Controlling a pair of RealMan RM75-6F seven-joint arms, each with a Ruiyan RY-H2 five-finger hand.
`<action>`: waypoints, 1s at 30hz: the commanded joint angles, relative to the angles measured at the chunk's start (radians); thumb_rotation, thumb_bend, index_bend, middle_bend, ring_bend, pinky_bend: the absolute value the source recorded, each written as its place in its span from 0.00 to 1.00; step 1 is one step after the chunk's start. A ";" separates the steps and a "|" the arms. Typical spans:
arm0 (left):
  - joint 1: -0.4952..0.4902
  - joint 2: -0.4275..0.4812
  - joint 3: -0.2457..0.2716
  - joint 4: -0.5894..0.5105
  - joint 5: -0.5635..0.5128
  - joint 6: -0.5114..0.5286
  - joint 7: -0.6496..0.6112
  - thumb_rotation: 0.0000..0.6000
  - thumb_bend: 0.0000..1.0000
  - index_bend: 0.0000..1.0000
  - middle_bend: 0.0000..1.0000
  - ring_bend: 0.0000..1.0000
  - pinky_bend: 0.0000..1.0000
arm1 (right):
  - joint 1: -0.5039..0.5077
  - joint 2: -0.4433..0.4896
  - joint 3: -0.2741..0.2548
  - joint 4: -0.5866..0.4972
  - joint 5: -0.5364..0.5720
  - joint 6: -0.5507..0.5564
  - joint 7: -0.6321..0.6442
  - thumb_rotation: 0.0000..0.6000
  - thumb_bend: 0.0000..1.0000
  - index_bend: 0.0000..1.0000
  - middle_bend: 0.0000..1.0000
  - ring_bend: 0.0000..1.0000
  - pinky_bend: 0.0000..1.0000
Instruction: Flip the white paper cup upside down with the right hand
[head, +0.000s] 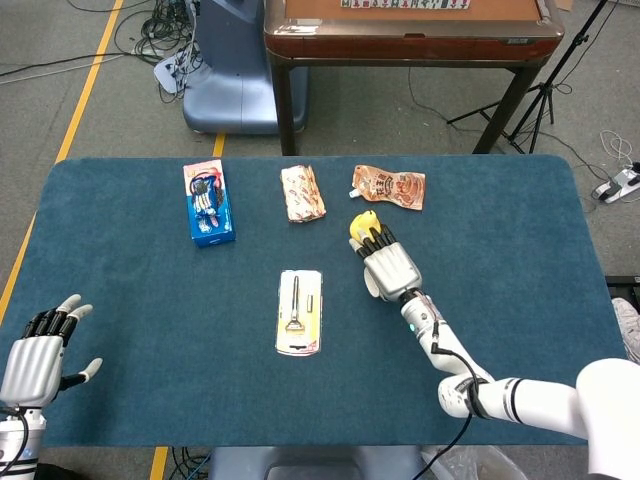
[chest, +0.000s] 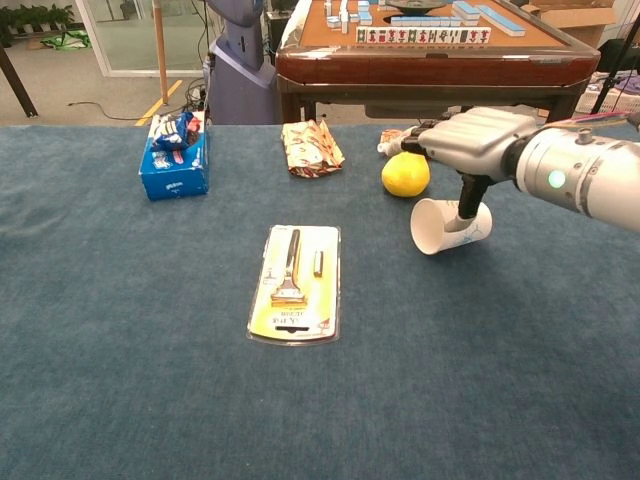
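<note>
Right hand (chest: 470, 145) is by the white paper cup (chest: 448, 226), tipped sideways, mouth toward 9 o'clock; fingers close to the pear (chest: 405, 173). Risk: hand nudges pear.

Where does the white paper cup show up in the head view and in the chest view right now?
Head view: hidden beneath the right hand, just below the yellow pear.
Chest view: white paper cup right of centre, tipped sideways on the table by that hand, below-right of the pear.
Shared landmark: the pear.
</note>
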 joint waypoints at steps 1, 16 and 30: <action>0.000 -0.001 0.001 -0.001 0.000 -0.002 0.002 1.00 0.15 0.22 0.13 0.16 0.13 | -0.073 0.063 0.042 -0.010 -0.091 -0.025 0.260 1.00 0.12 0.12 0.12 0.00 0.00; -0.003 0.002 0.001 -0.021 -0.008 -0.011 0.031 1.00 0.15 0.22 0.13 0.16 0.13 | -0.169 0.156 -0.011 0.059 -0.218 -0.120 0.581 1.00 0.12 0.23 0.16 0.00 0.00; -0.007 0.007 0.001 -0.048 -0.013 -0.017 0.063 1.00 0.15 0.22 0.13 0.16 0.13 | -0.165 0.051 -0.025 0.247 -0.316 -0.159 0.699 1.00 0.19 0.27 0.18 0.00 0.00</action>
